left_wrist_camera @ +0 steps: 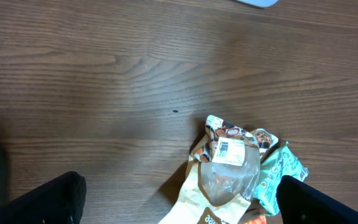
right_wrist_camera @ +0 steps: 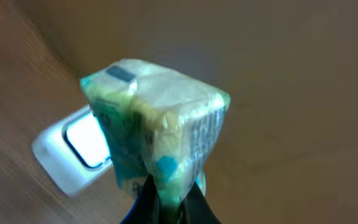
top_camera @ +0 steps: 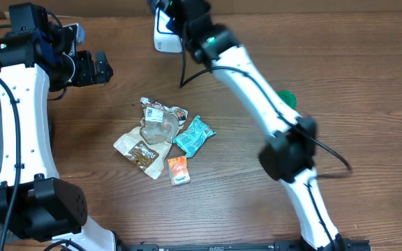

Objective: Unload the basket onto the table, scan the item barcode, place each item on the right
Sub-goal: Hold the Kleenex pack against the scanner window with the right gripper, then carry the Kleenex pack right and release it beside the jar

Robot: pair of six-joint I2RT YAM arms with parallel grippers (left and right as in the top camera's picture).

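In the right wrist view my right gripper (right_wrist_camera: 169, 186) is shut on the bottom seam of a green and white wrapped packet (right_wrist_camera: 157, 124), held up close to the white scanner (right_wrist_camera: 79, 146). From overhead that gripper (top_camera: 167, 15) hangs over the scanner (top_camera: 163, 38) at the table's far edge, and the arm hides the packet. My left gripper (top_camera: 93, 68) is open and holds nothing, up and left of the snack pile. Its black fingers (left_wrist_camera: 42, 199) frame a labelled packet (left_wrist_camera: 232, 146), a teal packet (left_wrist_camera: 278, 174) and a tan bag (left_wrist_camera: 207, 196).
The pile in the table's middle holds a tan bag (top_camera: 142, 148), a teal packet (top_camera: 194, 134), an orange packet (top_camera: 179, 171) and a labelled packet (top_camera: 160, 111). A green round object (top_camera: 287, 99) shows beside the right arm. A black cable (top_camera: 190, 73) runs along the right arm.
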